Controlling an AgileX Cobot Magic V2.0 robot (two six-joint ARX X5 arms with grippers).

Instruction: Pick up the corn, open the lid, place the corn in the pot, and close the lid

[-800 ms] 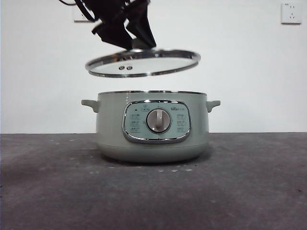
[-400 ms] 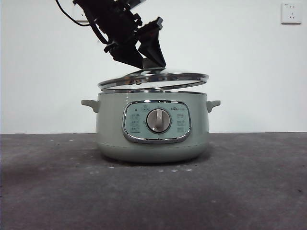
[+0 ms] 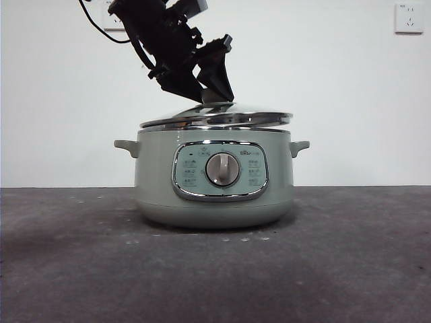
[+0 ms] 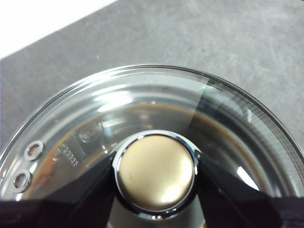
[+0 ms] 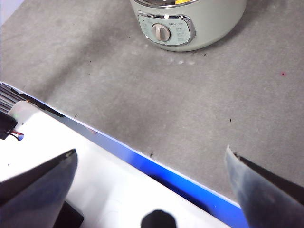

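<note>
The sage-green pot stands mid-table, its dial facing the front view. The glass lid lies on the pot's rim or just above it, slightly tilted with its right side a little higher. My left gripper comes down from the upper left and is shut on the lid's knob, with one jaw on either side. My right gripper is open and empty, far back over the table's near edge. The right wrist view shows the pot with a sliver of yellow corn inside its rim.
Grey table surface spreads around the pot. A white wall with a socket is behind. A blue-edged table border and a white base lie below the right gripper.
The left gripper has brought the lid down and a little to the right, from well above the pot to its rim. The pot has not moved.
</note>
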